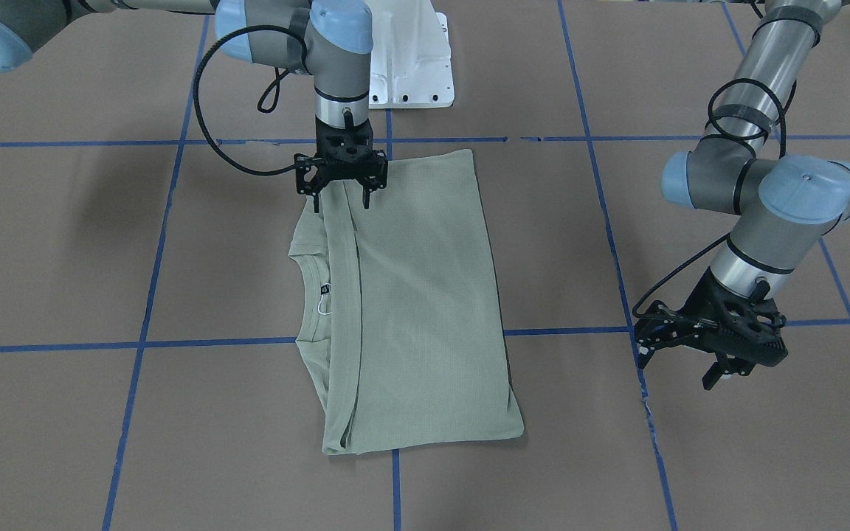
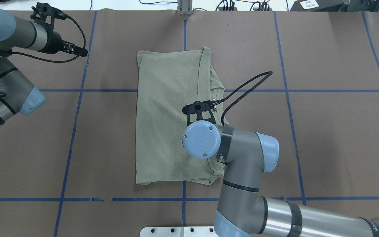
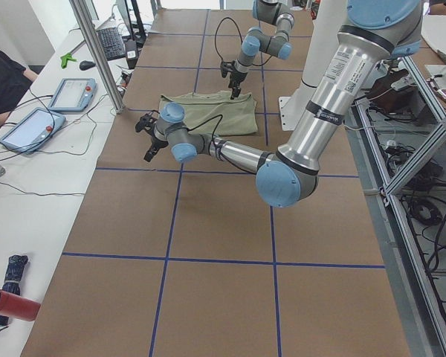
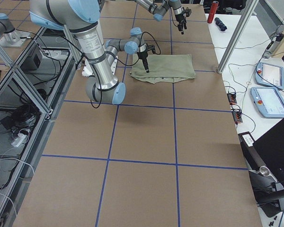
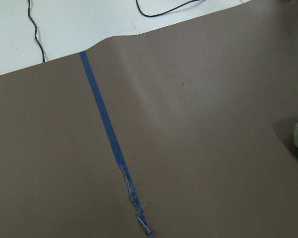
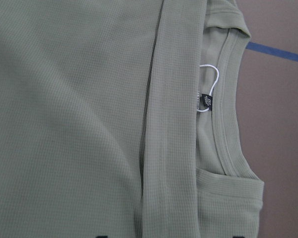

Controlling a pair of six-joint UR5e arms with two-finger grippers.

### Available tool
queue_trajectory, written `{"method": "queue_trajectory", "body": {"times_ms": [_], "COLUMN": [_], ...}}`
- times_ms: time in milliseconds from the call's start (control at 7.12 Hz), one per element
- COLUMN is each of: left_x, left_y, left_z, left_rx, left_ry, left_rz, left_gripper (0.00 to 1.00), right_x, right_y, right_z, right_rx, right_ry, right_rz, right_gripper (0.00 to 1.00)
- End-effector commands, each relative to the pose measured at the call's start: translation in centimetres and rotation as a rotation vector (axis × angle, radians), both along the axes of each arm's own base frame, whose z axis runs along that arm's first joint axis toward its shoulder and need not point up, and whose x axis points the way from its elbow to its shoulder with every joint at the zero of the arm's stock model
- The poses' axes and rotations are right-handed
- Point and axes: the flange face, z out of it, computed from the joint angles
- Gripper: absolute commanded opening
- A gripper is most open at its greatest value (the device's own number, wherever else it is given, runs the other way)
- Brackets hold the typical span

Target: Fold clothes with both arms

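Two folds or more look done, by my reading: the shirt (image 1: 425, 295) lies as a compact rectangle with no sleeves showing. Only a narrow strip of the lower layer, with the collar (image 6: 228, 109) and its label (image 6: 207, 100), sticks out past the top layer's long edge. What's left is probably one last fold in half, or just tidying.

Your right gripper (image 1: 341, 204) hangs directly over the shirt's corner, fingers spread wide and holding nothing, with that long folded edge running beneath and between them. Your left gripper (image 1: 676, 372) is likewise spread and empty over bare table (image 1: 63, 243), the shirt well apart off its inner side.

You've got open table round every side of the shirt. Nearest the right gripper are the white pedestal (image 1: 410, 66) behind it and its own cable loop (image 1: 195, 92) hanging beside it; mind that loop.
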Motion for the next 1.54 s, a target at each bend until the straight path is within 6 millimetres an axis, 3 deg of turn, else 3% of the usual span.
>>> {"method": "queue_trajectory", "body": {"times_ms": [0,421,561,702,982,1123,1263,1404], "left_x": [0.0,0.0,0.0,0.0,0.1,0.1,0.1,0.1], "left_y": [0.0,0.0,0.0,0.0,0.1,0.1,0.1,0.1], "left_z": [0.0,0.1,0.2,0.2,0.2,0.2,0.2,0.2], "left_rx": [0.0,-0.002,-0.002,-0.002,-0.003,-0.003,-0.003,-0.003], "left_ry": [0.0,0.0,-0.002,-0.002,-0.001,-0.001,-0.001,-0.001], "left_rz": [0.0,0.0,0.0,0.0,0.001,0.001,0.001,0.001], "left_gripper": [1.0,1.0,1.0,1.0,1.0,1.0,1.0,1.0], "right_x": [-1.9,-2.3,-2.2,-1.8,-0.3,1.1,3.7,6.3], "right_y": [-1.9,-2.1,-2.0,-2.4,-3.8,-4.3,-3.8,-2.8], "right_z": [0.8,2.5,2.8,2.6,3.1,3.5,5.1,8.5], "right_rx": [-0.017,-0.011,-0.008,-0.007,0.001,0.005,0.023,0.021], "right_ry": [0.051,0.105,0.131,0.146,0.18,0.209,0.22,0.243], "right_rz": [0.012,-0.016,-0.034,-0.04,-0.055,-0.067,-0.09,-0.092], "right_gripper": [0.85,0.78,0.65,0.42,0.31,0.18,0.19,0.31]}}
